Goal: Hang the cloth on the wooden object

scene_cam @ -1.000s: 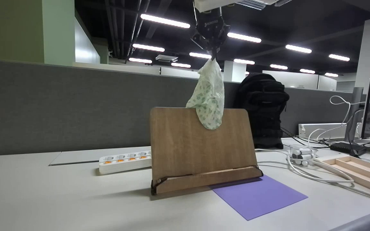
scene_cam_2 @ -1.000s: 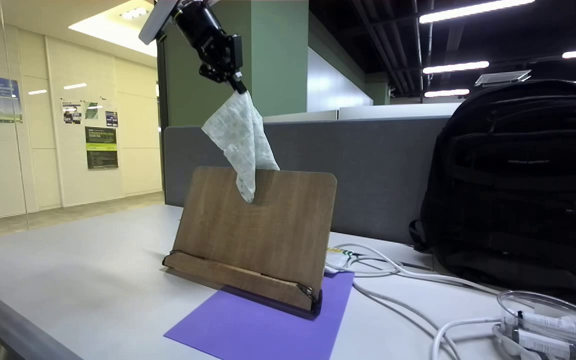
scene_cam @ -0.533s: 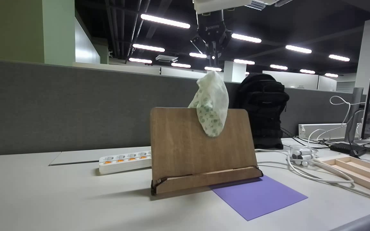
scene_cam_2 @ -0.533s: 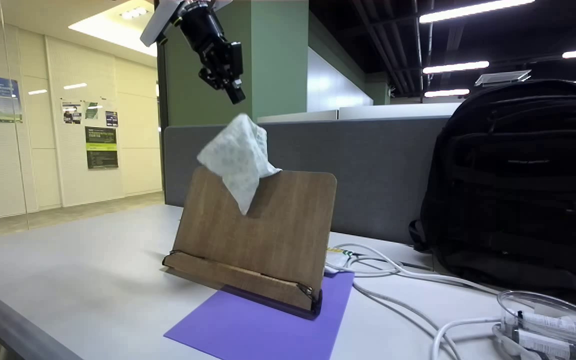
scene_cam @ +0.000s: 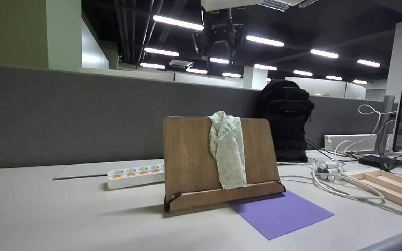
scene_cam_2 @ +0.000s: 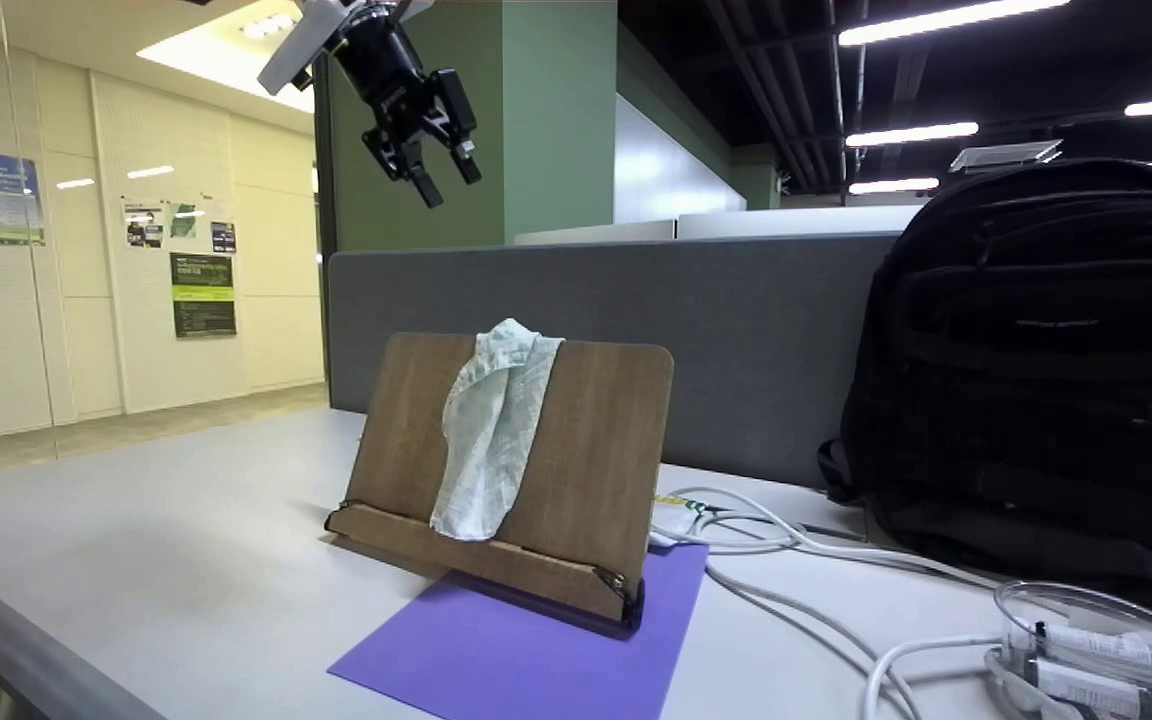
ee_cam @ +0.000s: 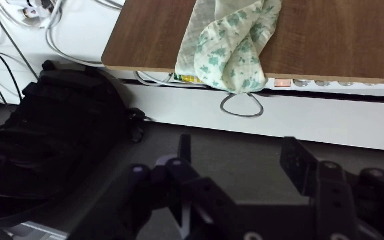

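Ok, in an ext. view: white power strip [scene_cam: 136,178] left of ctr, then wooden stand [scene_cam: 194,158] mid-frame. Top ctr, gripper [scene_cam: 219,60] w/ jaws wide apart, well above pale cloth [scene_cam: 228,150] draped over stand's top edge & down its front; purple sheet [scene_cam: 282,214] lower right, blk backpack [scene_cam: 284,120] right of ctr.
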Controlling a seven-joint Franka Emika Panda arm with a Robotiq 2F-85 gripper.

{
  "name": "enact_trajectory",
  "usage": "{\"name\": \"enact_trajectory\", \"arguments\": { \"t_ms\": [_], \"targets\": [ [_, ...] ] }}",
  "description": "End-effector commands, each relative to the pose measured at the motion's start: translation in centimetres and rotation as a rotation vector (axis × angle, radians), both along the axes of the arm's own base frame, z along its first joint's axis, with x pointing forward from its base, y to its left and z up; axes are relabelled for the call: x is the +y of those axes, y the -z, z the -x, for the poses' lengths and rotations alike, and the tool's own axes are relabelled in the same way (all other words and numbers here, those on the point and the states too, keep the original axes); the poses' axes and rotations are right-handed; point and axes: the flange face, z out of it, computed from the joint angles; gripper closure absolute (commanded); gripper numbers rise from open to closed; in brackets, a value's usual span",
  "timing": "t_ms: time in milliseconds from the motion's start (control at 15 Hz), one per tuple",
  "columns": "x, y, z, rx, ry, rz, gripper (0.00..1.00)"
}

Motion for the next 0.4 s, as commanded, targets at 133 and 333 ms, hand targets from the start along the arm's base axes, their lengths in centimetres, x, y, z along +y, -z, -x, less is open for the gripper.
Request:
{"name": "enact_trajectory", "arguments": {
  "t_ms": [133, 333],
  "targets": [
    [1.67, -0.80, 0.80, -0.020, -0.104, 0.042, 0.00],
    [1.76, -1.03, 0.91, -0.017, -0.127, 0.046, 0.00]
  ]
}}
